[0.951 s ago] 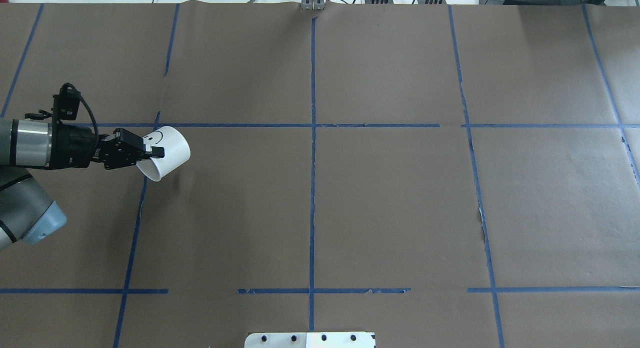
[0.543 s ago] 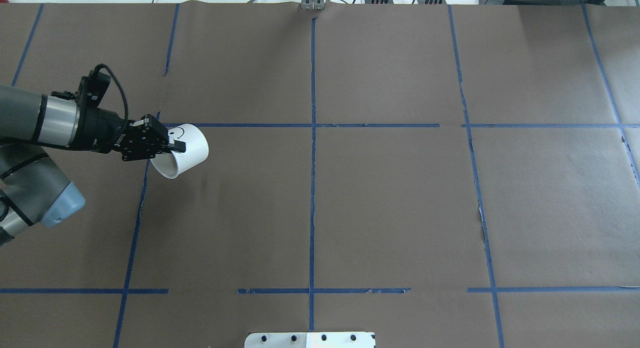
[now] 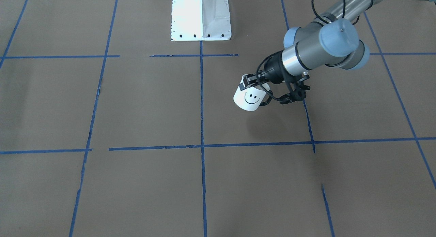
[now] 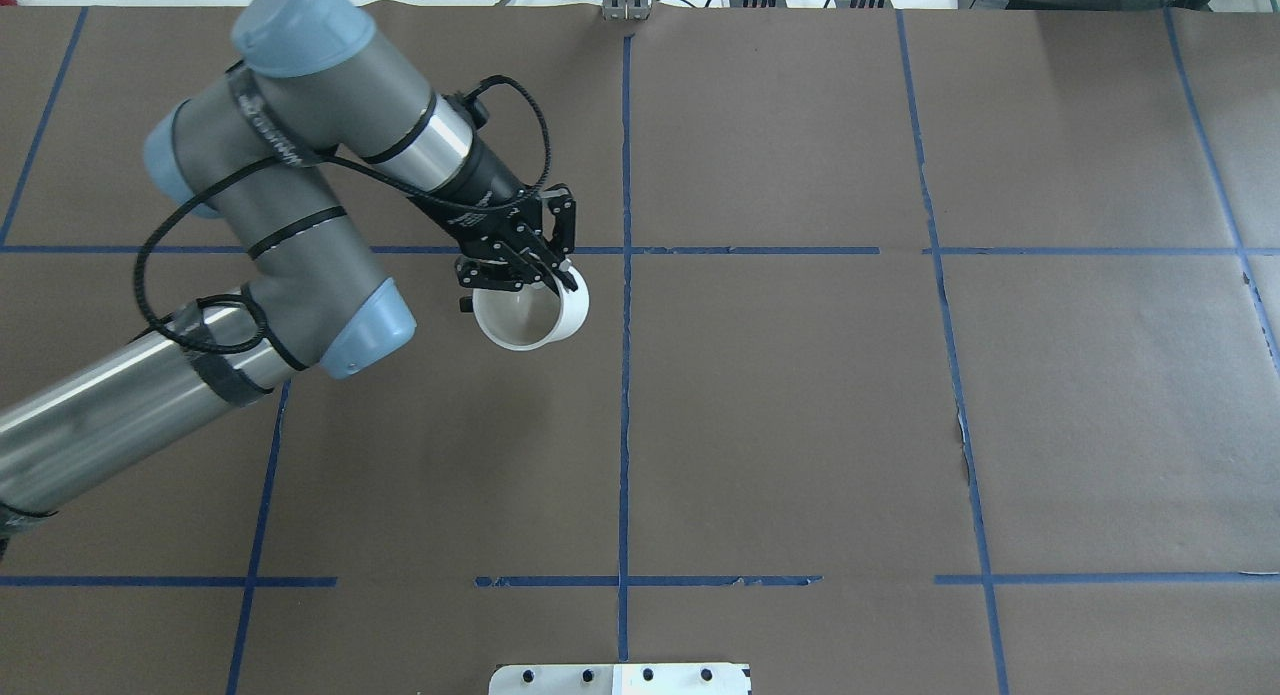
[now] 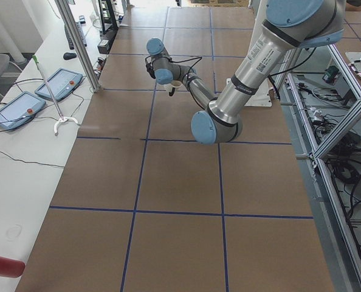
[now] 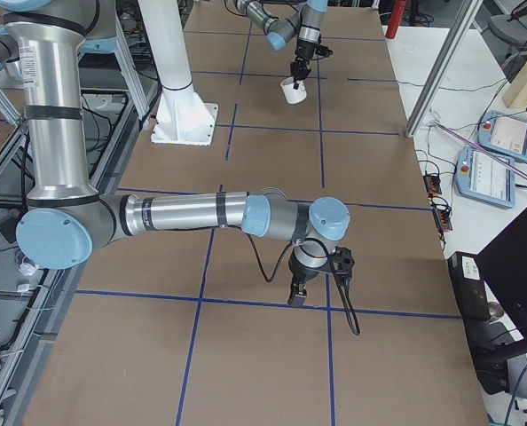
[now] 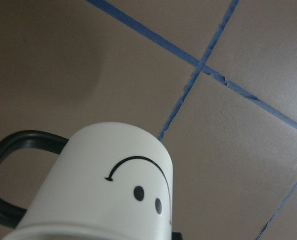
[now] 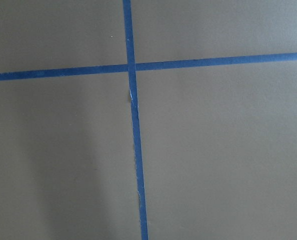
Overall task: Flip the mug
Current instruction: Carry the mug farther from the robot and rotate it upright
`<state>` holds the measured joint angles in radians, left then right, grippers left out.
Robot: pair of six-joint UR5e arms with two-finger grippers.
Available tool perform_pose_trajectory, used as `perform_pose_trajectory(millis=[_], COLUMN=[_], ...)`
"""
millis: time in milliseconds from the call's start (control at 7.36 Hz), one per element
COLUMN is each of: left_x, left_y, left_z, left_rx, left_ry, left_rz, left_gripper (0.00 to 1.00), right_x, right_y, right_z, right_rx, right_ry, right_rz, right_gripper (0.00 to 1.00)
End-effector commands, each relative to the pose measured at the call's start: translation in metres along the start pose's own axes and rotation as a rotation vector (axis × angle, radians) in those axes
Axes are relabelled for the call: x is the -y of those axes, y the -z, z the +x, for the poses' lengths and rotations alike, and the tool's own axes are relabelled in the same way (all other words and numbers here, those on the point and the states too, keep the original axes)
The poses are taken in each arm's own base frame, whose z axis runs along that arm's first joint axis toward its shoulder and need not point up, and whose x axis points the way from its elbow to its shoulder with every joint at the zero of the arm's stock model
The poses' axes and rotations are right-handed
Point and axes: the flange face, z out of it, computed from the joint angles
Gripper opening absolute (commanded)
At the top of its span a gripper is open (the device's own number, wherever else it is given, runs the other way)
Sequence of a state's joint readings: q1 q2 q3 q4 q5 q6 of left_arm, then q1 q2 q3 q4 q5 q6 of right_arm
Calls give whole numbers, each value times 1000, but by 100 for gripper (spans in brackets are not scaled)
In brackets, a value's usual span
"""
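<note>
- table [image 4: 800, 425]: flat, covered in matte brown paper and crossed by blue tape lines [image 4: 624, 425].
- mug [image 3: 249, 100]: smooth white cylinder with 1 black smiley face and a thin black loop handle [image 7: 23, 136]. It hangs above the table's left-centre with its shadow below. Its long axis is tilted off upright, mouth up toward the robot, base down.
- left gripper [image 4: 548, 273]: black metal, clamped on the mug's rim.
- right gripper [image 6: 296, 295]: well above the paper; its jaws are spread.

One camera looks down from behind the robot, another faces it across the brown paper-covered table [image 4: 800, 425]; two watch from its ends. Wrist cameras hang close. All but the right wrist's share the small white smiley-faced mug [image 3: 250, 99].
</note>
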<state>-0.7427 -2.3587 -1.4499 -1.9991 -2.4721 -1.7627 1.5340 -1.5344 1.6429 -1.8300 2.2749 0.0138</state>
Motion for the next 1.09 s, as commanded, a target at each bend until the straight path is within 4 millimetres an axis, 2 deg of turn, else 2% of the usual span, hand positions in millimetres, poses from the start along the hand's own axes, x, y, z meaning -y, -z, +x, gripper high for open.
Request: perform_pose_trajectory(millis=[0, 272, 407, 679, 815, 951], left_x=[-19, -14, -15, -1, -1, -2], left_y=[-64, -104, -108, -119, -118, -117], left_z=[43, 48, 46, 36, 37, 37], left_rx=[117, 197, 203, 227, 225, 223], left_ry=[71, 135, 137, 164, 162, 160], left_rz=[-47, -76, -79, -67, -66, -63], left_gripper=[0, 0, 0, 3, 19, 39], right_x=[0, 0, 0, 0, 0, 0], right_y=[0, 0, 0, 0, 0, 0], right_z=[0, 0, 0, 0, 0, 0], right_rx=[0, 0, 0, 0, 0, 0], right_ry=[0, 0, 0, 0, 0, 0], right_rz=[0, 0, 0, 0, 0, 0], right_gripper=[100, 100, 100, 100, 100, 100])
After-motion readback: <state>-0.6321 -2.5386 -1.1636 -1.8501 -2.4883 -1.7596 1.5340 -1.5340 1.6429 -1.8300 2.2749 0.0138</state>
